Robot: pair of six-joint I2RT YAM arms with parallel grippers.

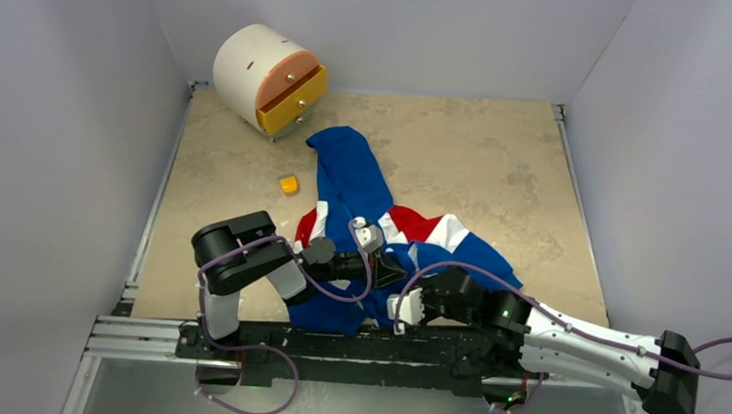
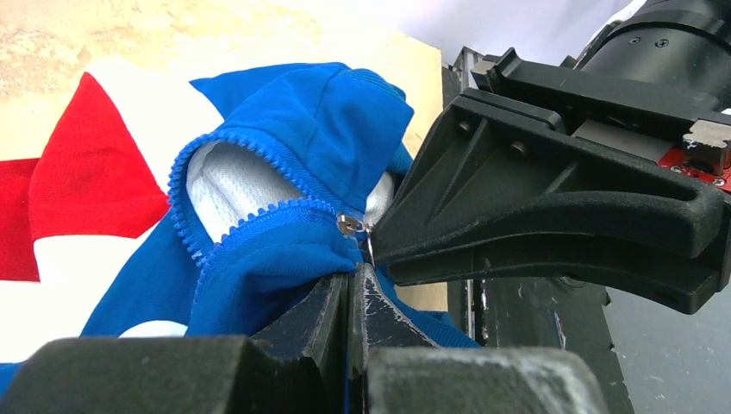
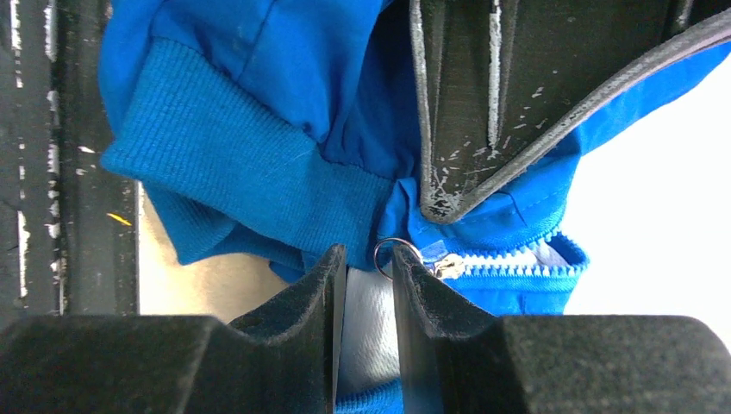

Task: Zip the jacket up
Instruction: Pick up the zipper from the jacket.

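The royal-blue jacket [image 1: 354, 182] with red and white panels lies crumpled in the middle of the table, its hem at the near edge. My left gripper [image 1: 389, 271] is shut on the blue fabric by the zipper's bottom end, and in the left wrist view [image 2: 353, 280] the silver slider [image 2: 348, 224] sits just above the pinch. My right gripper [image 3: 369, 254] stands narrowly open, with the slider's ring pull [image 3: 392, 250] at its fingertips and white lining showing in the gap. In the top view it [image 1: 385, 299] meets the left gripper. The zipper [image 2: 250, 155] gapes open above the slider.
A small yellow block [image 1: 290, 184] lies left of the jacket. A white round drawer unit [image 1: 256, 66] with a yellow drawer front stands at the back left. The black rail [image 1: 335, 344] runs along the near edge, under both grippers. Grey walls enclose the table.
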